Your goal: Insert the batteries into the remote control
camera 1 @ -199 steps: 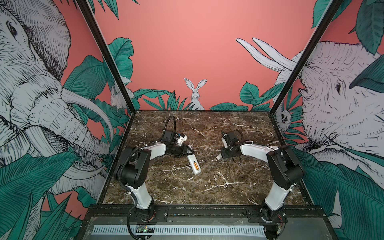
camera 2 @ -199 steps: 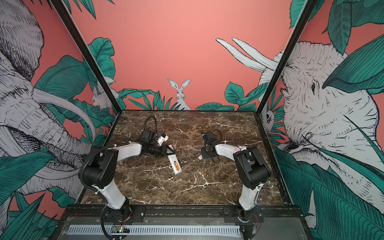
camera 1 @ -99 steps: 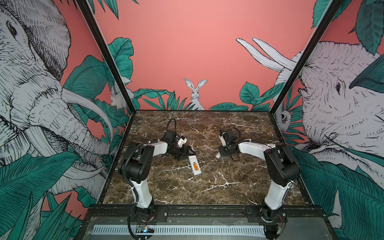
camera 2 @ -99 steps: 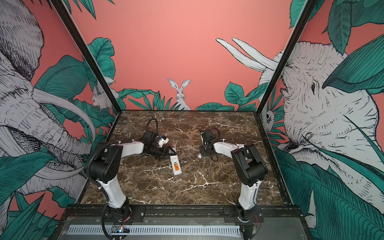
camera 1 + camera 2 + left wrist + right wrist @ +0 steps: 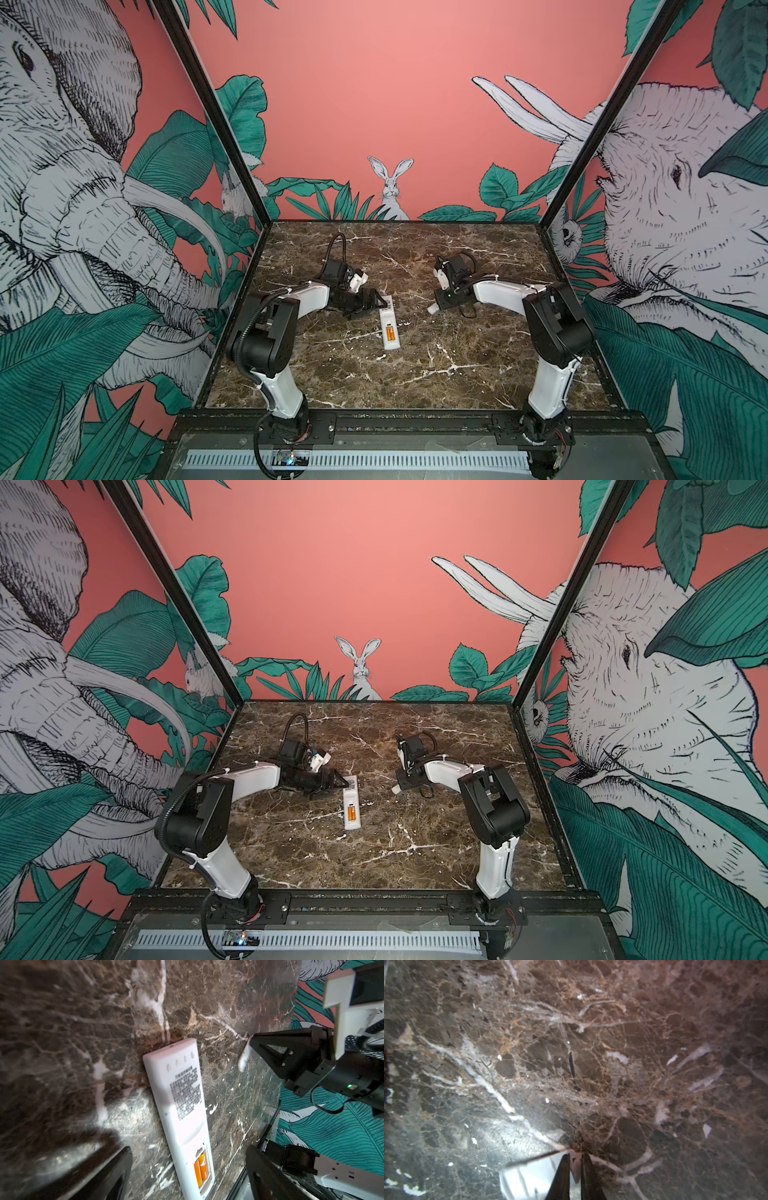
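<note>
The remote control (image 5: pixel 388 322) (image 5: pixel 351 802) lies back-up on the marble table (image 5: pixel 436 374), free of both grippers. The two orange batteries (image 5: pixel 390 333) (image 5: pixel 352 813) (image 5: pixel 201 1167) sit side by side in its uncovered compartment at the near end. My left gripper (image 5: pixel 379 304) (image 5: pixel 341 782) (image 5: pixel 189 1155) stands open by the remote's far end, with nothing gripped. Right of the remote, my right gripper (image 5: pixel 436 306) (image 5: pixel 399 788) (image 5: pixel 576 1157) is shut on a thin white cover piece (image 5: pixel 432 310) (image 5: pixel 244 1057) (image 5: pixel 529 1176) resting low on the table.
Patterned walls close the table on three sides, and a black rail (image 5: pixel 415 424) runs along its front edge. Both arm bases stand at the front corners. Bare marble lies between the remote and the front rail.
My left gripper opened and let go of the remote, which now lies flat. My right gripper's jaws closed onto the white cover piece. Both arms shifted slightly.
</note>
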Action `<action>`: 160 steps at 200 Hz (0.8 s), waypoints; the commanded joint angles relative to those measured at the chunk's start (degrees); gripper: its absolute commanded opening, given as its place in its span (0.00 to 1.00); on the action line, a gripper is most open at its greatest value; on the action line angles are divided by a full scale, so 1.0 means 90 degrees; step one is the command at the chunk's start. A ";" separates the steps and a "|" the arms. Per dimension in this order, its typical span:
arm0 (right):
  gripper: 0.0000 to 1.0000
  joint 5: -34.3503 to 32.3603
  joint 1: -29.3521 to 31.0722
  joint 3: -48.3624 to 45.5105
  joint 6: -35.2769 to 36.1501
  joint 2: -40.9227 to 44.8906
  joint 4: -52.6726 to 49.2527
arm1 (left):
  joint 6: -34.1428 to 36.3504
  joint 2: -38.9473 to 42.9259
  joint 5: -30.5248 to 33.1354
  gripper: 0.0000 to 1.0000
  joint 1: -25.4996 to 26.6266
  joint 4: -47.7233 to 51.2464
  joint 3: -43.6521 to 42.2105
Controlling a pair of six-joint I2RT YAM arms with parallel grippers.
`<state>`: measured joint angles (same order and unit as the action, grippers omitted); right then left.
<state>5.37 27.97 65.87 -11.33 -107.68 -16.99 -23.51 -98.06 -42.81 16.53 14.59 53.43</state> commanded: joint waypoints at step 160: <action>0.03 0.2595 -0.0012 -0.3751 0.0622 0.3975 0.5927 | -0.2579 0.0978 -0.2077 0.94 0.1142 -0.3836 -0.0180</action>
<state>22.79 27.97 34.09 -5.82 -73.47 20.84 -37.21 -91.68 -58.06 25.56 -7.70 53.10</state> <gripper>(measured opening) 0.048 0.946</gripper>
